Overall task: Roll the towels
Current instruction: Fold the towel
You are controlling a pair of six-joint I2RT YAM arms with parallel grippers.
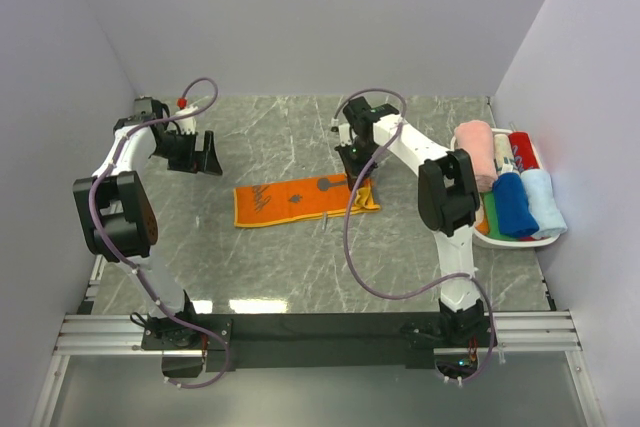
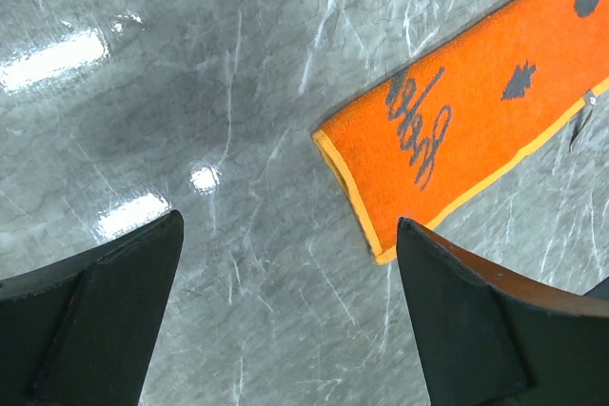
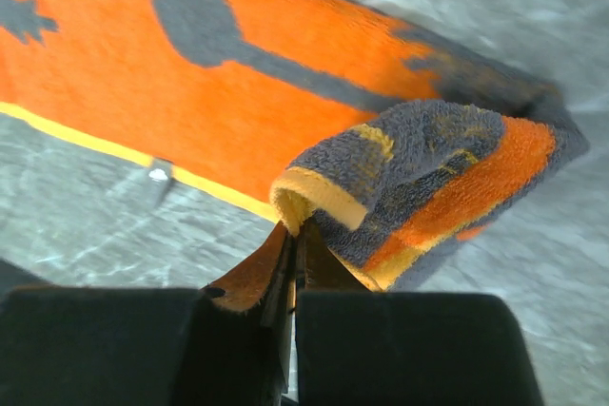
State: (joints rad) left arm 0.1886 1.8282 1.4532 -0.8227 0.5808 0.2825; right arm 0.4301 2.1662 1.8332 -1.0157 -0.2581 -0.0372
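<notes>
The grey-and-orange towel (image 1: 300,201) lies folded into a long strip in the middle of the table, lettering at its left end (image 2: 447,130). My right gripper (image 1: 358,183) is shut on the towel's right end (image 3: 419,183), which is lifted and curled back over the strip, grey underside showing. My left gripper (image 1: 200,161) is open and empty, hovering left of the towel's left end, apart from it. Rolled pink (image 1: 476,152), red (image 1: 520,147), blue (image 1: 512,205), pale blue (image 1: 545,202) and green (image 1: 493,217) towels lie in the basket.
A white oval basket (image 1: 520,242) stands at the right edge of the table, against the right wall. A small white fitting with a red cap (image 1: 183,107) sits at the back left, on my left arm. White walls close the table on three sides.
</notes>
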